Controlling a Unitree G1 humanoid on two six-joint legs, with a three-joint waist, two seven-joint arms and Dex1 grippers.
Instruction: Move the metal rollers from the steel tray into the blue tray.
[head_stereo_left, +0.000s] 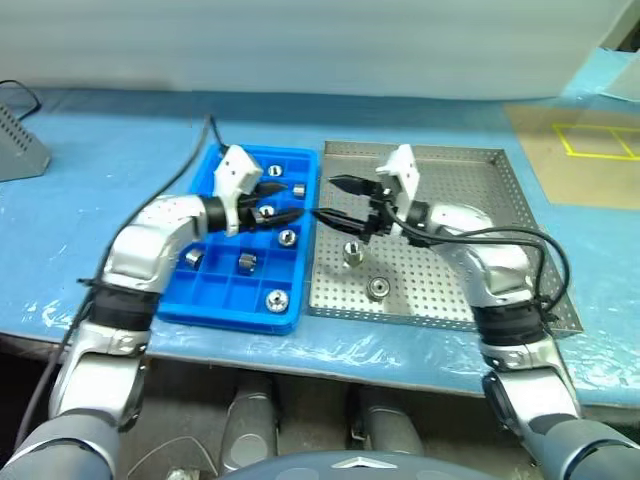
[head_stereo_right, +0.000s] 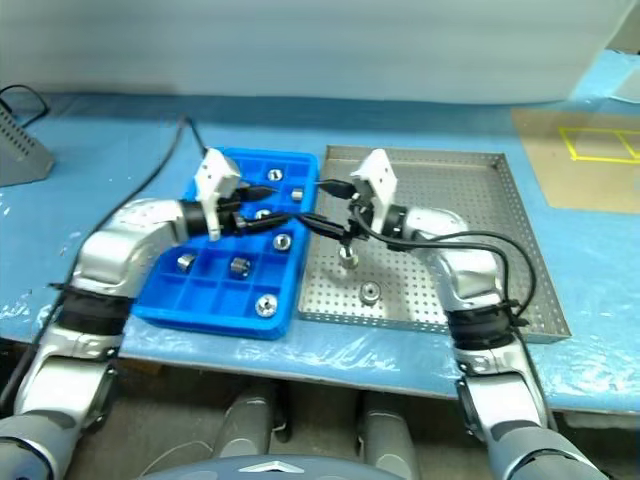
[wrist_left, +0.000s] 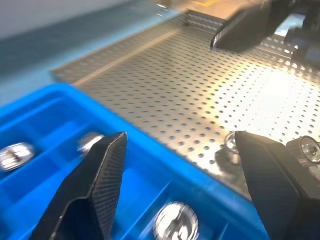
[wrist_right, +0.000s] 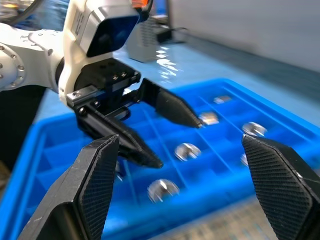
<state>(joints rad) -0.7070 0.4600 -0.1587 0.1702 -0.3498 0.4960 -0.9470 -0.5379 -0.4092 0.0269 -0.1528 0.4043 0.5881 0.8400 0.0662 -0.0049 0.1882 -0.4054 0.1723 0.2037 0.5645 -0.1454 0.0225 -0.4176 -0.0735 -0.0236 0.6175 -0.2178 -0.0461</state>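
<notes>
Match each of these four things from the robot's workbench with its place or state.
Things:
1. blue tray
2. steel tray
3. left end effector
4. two metal rollers

Places or states:
A. on the perforated floor
B. open, over the compartments
C. on the robot's right
D. holds several rollers in its compartments

Pairs: 1-D, 2-C, 3-B, 4-A

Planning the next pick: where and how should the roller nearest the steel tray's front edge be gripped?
Grip that roller across its round outer wall, coming straight down from above. It appears to lie on its side, hole facing the robot, on the steel tray, with bare floor all around for the fingers.
</notes>
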